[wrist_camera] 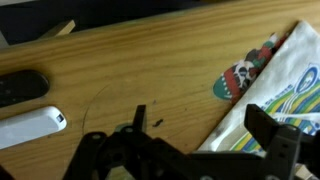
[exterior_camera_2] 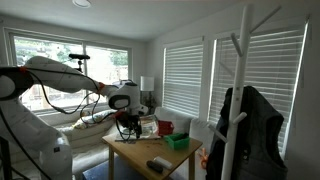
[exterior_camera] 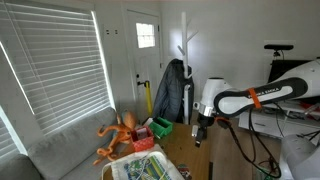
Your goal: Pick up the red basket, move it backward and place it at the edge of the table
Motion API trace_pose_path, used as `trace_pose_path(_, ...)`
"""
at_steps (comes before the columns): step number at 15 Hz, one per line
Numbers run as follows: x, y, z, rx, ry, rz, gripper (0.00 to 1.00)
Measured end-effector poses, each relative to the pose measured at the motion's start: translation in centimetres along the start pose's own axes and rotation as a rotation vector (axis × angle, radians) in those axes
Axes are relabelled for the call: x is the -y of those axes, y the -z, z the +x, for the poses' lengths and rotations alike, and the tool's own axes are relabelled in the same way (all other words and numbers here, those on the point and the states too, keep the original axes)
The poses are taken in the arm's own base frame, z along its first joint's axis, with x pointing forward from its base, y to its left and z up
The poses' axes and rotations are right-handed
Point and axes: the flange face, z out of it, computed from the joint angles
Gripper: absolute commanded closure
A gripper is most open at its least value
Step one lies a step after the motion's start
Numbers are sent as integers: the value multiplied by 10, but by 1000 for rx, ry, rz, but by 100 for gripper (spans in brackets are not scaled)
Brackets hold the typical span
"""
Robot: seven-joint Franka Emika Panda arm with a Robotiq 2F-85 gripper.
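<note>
The red basket (exterior_camera: 142, 142) (exterior_camera_2: 165, 127) stands on the brown wooden table (exterior_camera_2: 140, 152), next to a green basket (exterior_camera: 160, 127) (exterior_camera_2: 178, 142). My gripper (exterior_camera: 199, 129) (exterior_camera_2: 125, 125) (wrist_camera: 200, 130) hangs above the table, apart from the red basket. Its fingers are spread open with nothing between them. The wrist view shows bare table wood (wrist_camera: 130, 70) under the jaws and no red basket.
A printed cloth (wrist_camera: 280, 80) (exterior_camera: 145, 168) lies on the table by one finger. A black remote (wrist_camera: 20, 88) (exterior_camera_2: 160, 163) and a white remote (wrist_camera: 30, 125) lie nearby. An orange octopus plush (exterior_camera: 118, 135) sits on the grey sofa (exterior_camera: 70, 150). A coat rack (exterior_camera_2: 240, 100) stands beside the table.
</note>
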Motion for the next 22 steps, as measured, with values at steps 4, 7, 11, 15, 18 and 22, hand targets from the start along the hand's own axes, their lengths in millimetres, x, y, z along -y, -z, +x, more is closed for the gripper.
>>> trace_pose_path(4,-23,37,24,-182,-143,-15,0)
trace_pose_path(7,-32,61,51,-338,-244,-28,0)
trace_pose_path(11,-25,54,78,-390,-320,-34,0)
trace_pose_path(15,-26,53,81,-389,-328,-35,0)
trace_pose_path(18,-27,53,81,-389,-339,-34,0)
trace_pose_path(22,-30,47,91,-381,-527,25,0)
